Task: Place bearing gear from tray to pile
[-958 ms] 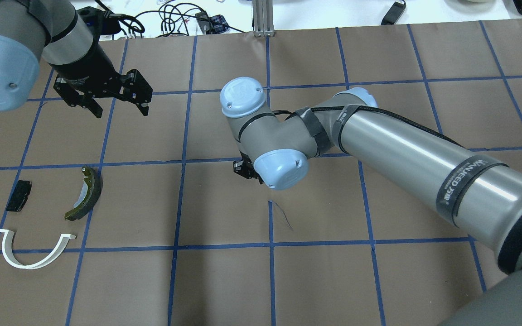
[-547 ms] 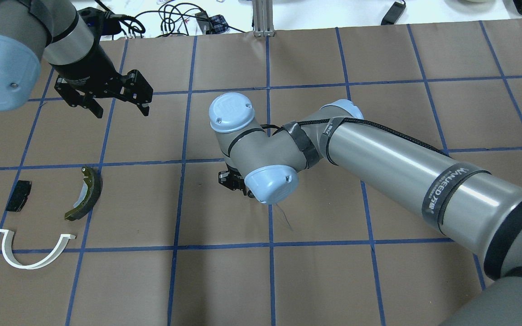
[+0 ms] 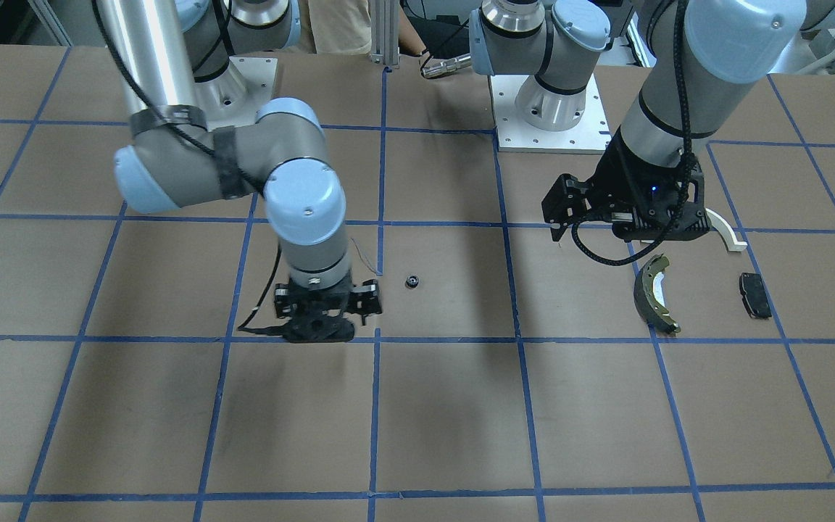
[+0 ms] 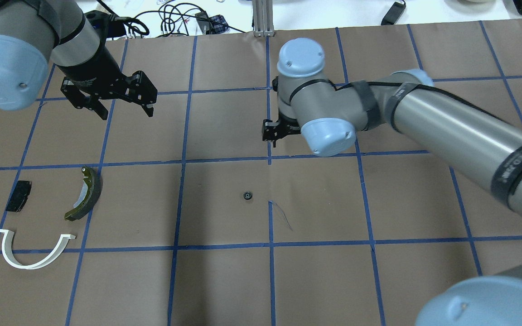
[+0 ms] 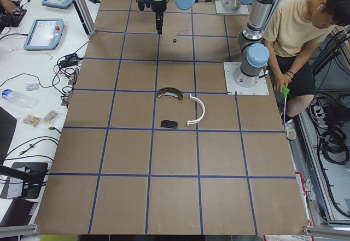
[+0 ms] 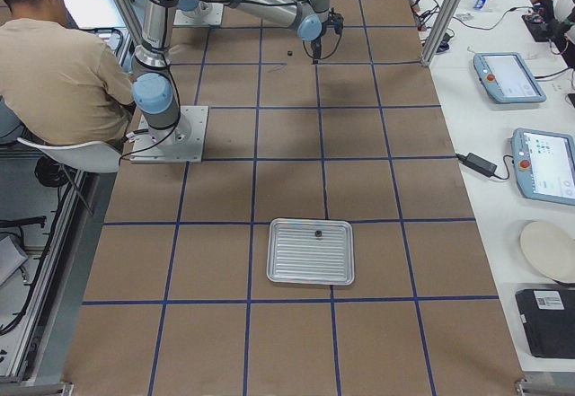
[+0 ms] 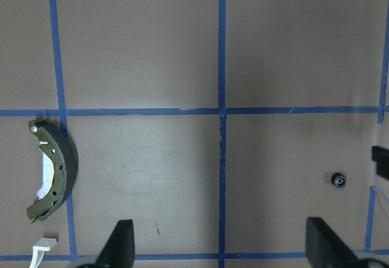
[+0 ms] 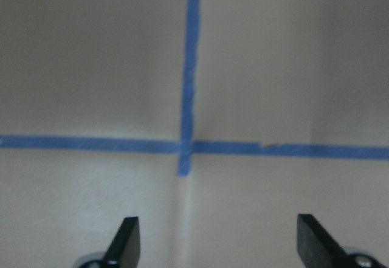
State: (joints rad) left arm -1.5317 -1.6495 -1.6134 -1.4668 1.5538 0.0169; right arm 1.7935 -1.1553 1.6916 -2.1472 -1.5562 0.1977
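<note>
The bearing gear (image 4: 247, 195), small, black and round, lies alone on the brown paper near the table's middle; it also shows in the front view (image 3: 411, 281) and the left wrist view (image 7: 338, 180). My right gripper (image 4: 272, 136) is open and empty, above a blue tape crossing beyond the gear (image 8: 219, 243). My left gripper (image 4: 125, 111) is open and empty, hovering beyond the pile (image 7: 222, 247). The pile is an olive-and-black brake shoe (image 4: 86, 194), a black pad (image 4: 18, 195) and a white arch (image 4: 25, 266). The silver ribbed tray (image 6: 305, 261) lies far to my right.
A small dark piece (image 6: 317, 233) rests on the tray. A seated operator (image 5: 306, 28) is beside the robot bases. Cables (image 4: 170, 18) and an aluminium post (image 4: 263, 18) stand at the table's far edge. Tablets (image 6: 508, 77) lie on the side bench.
My right arm has risen and swung back from the table's middle toward the far side. The gear now shows on the paper where that gripper had been. My left gripper has barely moved.
</note>
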